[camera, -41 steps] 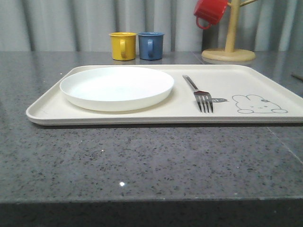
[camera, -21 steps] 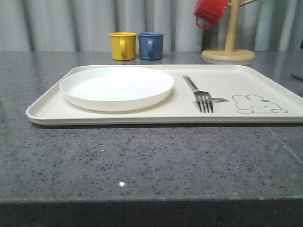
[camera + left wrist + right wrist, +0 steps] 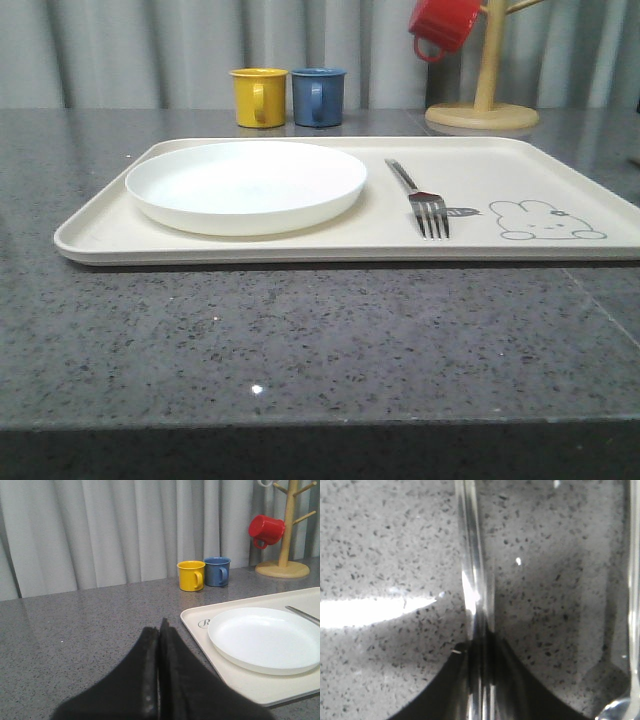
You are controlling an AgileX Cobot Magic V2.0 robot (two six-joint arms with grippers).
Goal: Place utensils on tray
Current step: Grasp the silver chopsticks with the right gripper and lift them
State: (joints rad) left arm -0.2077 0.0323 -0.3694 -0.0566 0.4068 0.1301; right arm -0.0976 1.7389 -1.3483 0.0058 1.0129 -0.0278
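Chopsticks (image 3: 476,595) lie on the speckled grey surface (image 3: 300,340), pinched between the fingers of the right tool (image 3: 481,680), which is clenched on them. Beside them, a spoon (image 3: 632,630) rests on the same surface. Fork (image 3: 424,203) lies on the tray (image 3: 90,235), right of the white plate (image 3: 246,185). Left tool (image 3: 159,680) hovers left of the tray, clenched, grasping nothing.

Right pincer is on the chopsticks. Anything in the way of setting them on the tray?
Nothing visible blocks the chopsticks: the plate fills the tray's left half, the fork lies beside it, the right side is free.
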